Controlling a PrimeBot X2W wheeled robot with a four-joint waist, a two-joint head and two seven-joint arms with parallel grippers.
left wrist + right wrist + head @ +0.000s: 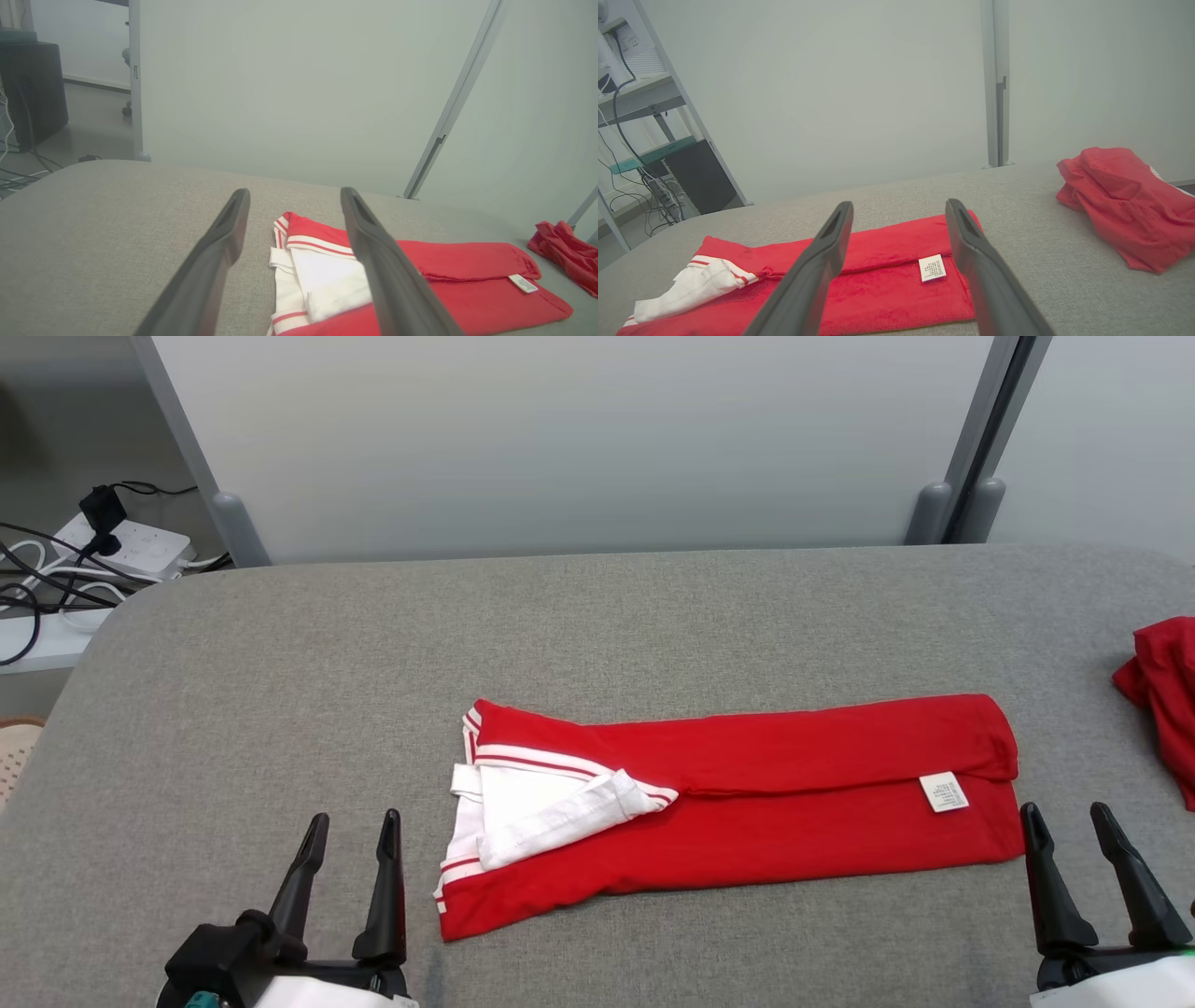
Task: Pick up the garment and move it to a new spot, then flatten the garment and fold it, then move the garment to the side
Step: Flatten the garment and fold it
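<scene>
The garment (747, 803) is a red shirt with a white, red-striped collar, lying folded lengthwise into a long band across the middle of the grey table (597, 635). Its collar end points left and a white care tag (944, 792) shows near its right end. My left gripper (351, 826) hovers open just left of the collar end, holding nothing. Beside the band's right end, my right gripper (1066, 815) also stands open and empty. The left wrist view shows the collar end of the garment (467, 280) past the fingers (373, 247). From the right wrist the tagged end of the garment (896, 284) lies between and below the fingers (966, 247).
Another crumpled red garment (1167, 691) lies at the table's right edge, also seen as a red garment heap (1125, 200). A power strip with black cables (121, 541) sits on a ledge beyond the far left corner. A pale partition wall (579, 439) stands behind the table.
</scene>
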